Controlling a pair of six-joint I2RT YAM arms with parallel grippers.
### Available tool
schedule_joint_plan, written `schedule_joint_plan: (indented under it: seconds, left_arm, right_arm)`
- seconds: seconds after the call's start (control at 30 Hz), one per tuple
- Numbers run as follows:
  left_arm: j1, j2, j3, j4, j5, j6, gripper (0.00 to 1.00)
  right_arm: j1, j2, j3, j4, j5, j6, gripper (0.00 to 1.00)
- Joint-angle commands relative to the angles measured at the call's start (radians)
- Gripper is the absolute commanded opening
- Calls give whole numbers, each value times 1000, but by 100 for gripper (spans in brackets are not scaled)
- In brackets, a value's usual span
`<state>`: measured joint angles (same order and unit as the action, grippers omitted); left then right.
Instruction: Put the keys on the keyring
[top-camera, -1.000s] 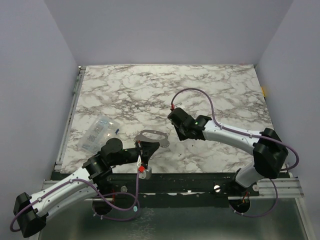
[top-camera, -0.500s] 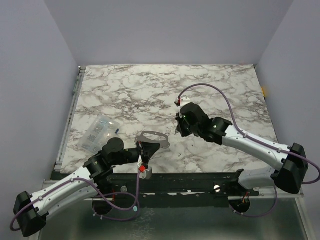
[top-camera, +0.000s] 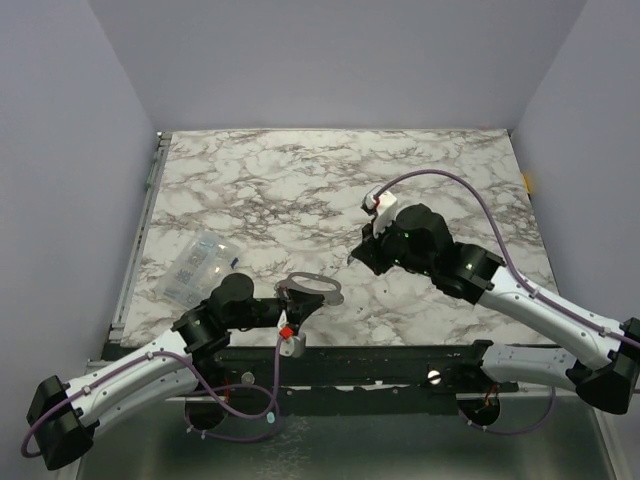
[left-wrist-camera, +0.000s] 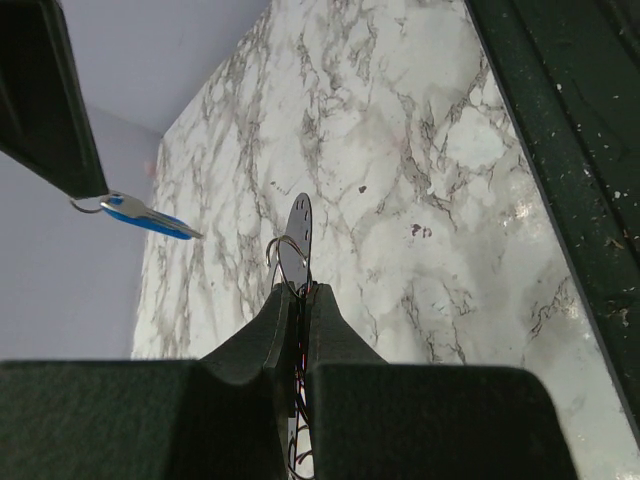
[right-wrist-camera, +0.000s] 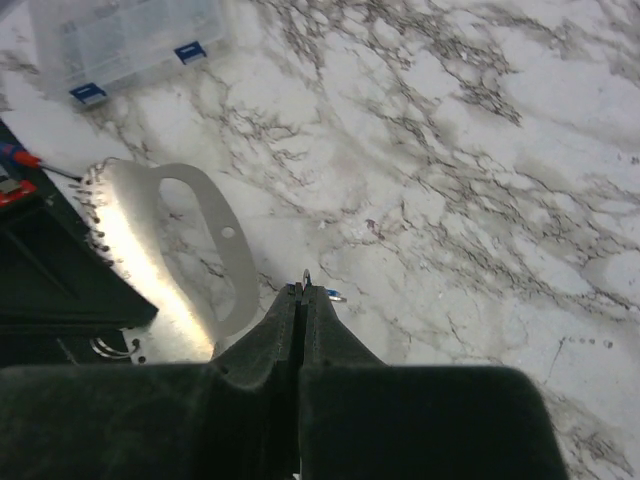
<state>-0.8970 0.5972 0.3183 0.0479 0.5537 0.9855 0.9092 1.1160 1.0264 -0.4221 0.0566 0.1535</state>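
My left gripper (top-camera: 292, 303) is shut on the near edge of the keyring (top-camera: 330, 296), a pale grey flattened metal loop held just above the table's front edge. In the left wrist view the gripper (left-wrist-camera: 298, 290) pinches the keyring (left-wrist-camera: 299, 225) edge-on. My right gripper (top-camera: 352, 258) is shut on the blue-headed key and stands to the right of the keyring, apart from it. The right wrist view shows that gripper (right-wrist-camera: 303, 293) with the key's blue head (right-wrist-camera: 335, 296) peeking out, and the keyring (right-wrist-camera: 235, 280) to its left. The blue key (left-wrist-camera: 150, 215) also shows in the left wrist view. No silver keys show clearly.
A clear plastic box (top-camera: 200, 265) lies on the marble table (top-camera: 300, 180) at the left, also in the right wrist view (right-wrist-camera: 120, 40). A black rail (top-camera: 380, 360) runs along the front edge. Purple walls enclose three sides.
The right arm has stretched out, its elbow swinging right, with the key still gripped. The left gripper has carried the keyring a little right and toward the front edge.
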Motion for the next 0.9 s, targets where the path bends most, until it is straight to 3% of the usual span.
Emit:
schedule_joint_plan:
  seconds: [0.0, 0.23, 0.87]
  left_arm:
    - [-1, 19, 35, 53, 80, -59, 0]
    - [-1, 30, 42, 87, 128, -116, 0]
    - [-2, 15, 24, 78, 78, -79, 0]
  right_arm:
    - [-1, -58, -27, 73, -177, -87, 1]
    - [-1, -84, -55, 108, -432, -172, 1]
    - [-1, -89, 86, -87, -723, -157, 1]
